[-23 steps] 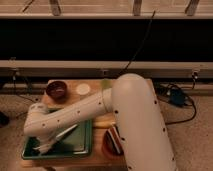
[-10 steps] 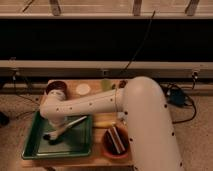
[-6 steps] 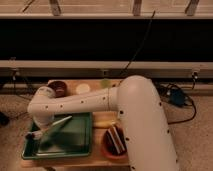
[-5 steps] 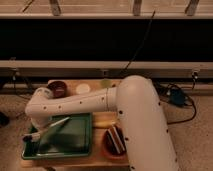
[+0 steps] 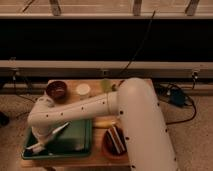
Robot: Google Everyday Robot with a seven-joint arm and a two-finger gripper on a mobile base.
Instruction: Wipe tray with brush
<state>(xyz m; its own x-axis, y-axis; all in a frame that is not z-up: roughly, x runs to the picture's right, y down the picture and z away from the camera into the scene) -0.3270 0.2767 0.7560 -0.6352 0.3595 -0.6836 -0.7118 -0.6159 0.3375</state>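
We see one brush (image 5: 50, 139) lying slantwise over the left end of the one green tray (image 5: 75, 140), held at the gripper (image 5: 44, 141); we cannot tell how the gripper grips it. We judge the brush light, stiff and slim, best held mid-handle. The table also carries one dark bowl (image 5: 56, 90) and one pale cup (image 5: 83, 90).

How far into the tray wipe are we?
Done: the brush is picked up and sits slanted over the green tray. In hand: the gripper is over the tray's left end, with the brush running down toward the near-left corner, mid-stroke by the look of it. Left: the tray's right part; whether it is wiped can't be judged.
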